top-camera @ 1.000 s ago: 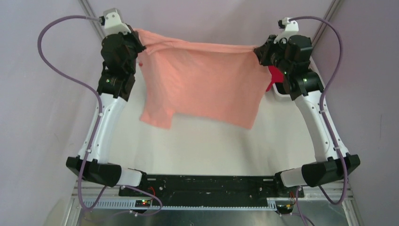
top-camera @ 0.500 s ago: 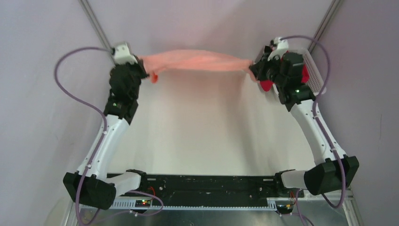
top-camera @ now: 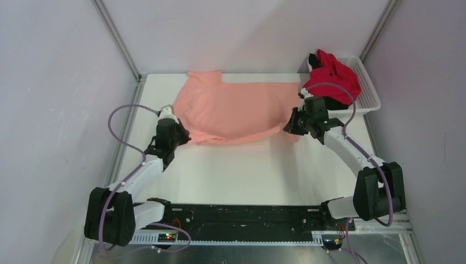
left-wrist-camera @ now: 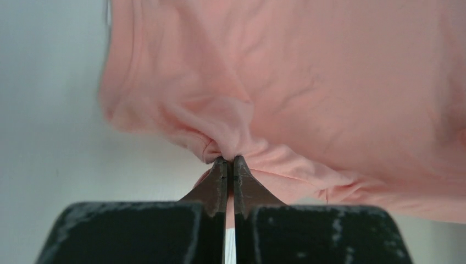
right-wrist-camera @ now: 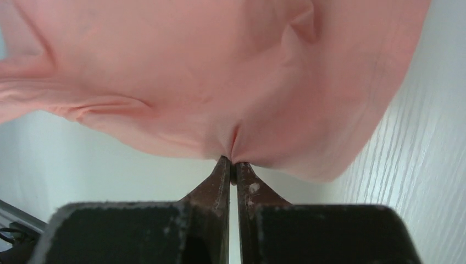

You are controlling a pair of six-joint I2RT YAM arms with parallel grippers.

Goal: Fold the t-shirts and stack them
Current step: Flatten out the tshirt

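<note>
The salmon-pink t-shirt [top-camera: 236, 110] is laid spread over the far half of the worktop [top-camera: 247, 176], with its near edge bunched into a loose roll. It is judged light, soft and limp: no shape is kept unless it is held at two well-separated points, and a thin pinch may slip, so hem corners are best taken. That near edge is pinched at both ends. The left hand [top-camera: 184, 136] is clamped on a gathered tuft and the right hand [top-camera: 287, 126] likewise, fingers pressed together on cloth in both wrist views. The bright red t-shirt [top-camera: 332, 77] is heaped in the white basket [top-camera: 369, 82] at the far right. A second ago the pink shirt was hung in the air between raised hands. Now it has been lowered flat, and the arms are low and drawn nearer.
</note>
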